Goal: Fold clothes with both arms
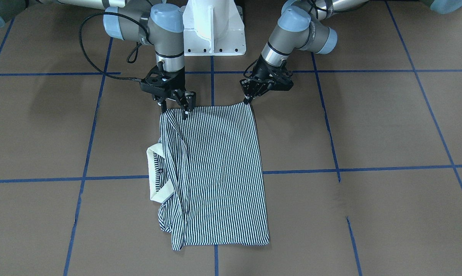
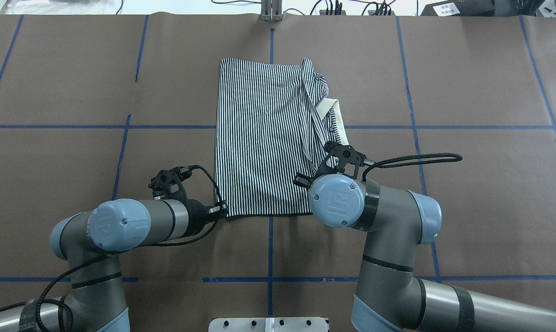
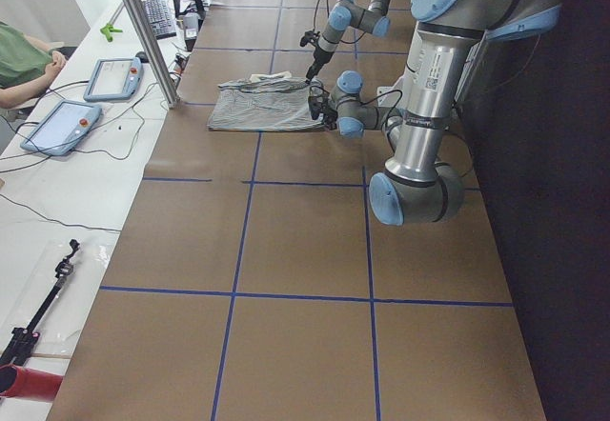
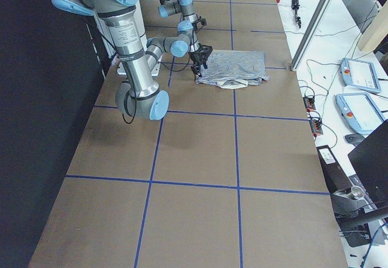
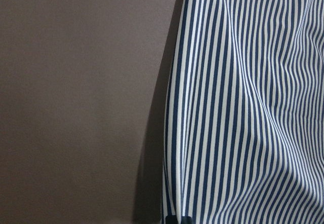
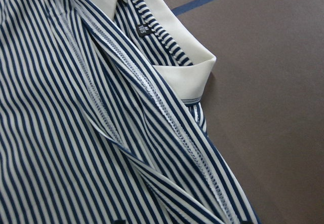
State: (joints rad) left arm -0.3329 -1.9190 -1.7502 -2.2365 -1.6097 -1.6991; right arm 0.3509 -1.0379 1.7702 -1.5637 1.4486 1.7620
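Observation:
The clothes are one navy-and-white striped polo shirt (image 1: 219, 172) (image 2: 259, 138), folded into a tall rectangle on the brown table. Its cream collar (image 1: 154, 176) (image 6: 187, 74) sticks out on the robot's right side. My left gripper (image 1: 248, 101) (image 2: 222, 210) sits at the near left corner, shut on the shirt's edge (image 5: 176, 219). At the near right corner my right gripper (image 1: 175, 110) stands open, its fingertips spread wide over the striped cloth (image 6: 182, 221). In the overhead view its black fingers show beyond the wrist.
The white pedestal base (image 1: 213, 27) stands just behind both grippers. Blue tape lines (image 1: 369, 168) cross the brown paper. A metal post (image 3: 143, 30), two tablets (image 3: 57, 126) and a seated person (image 3: 24, 54) are beyond the table's far edge.

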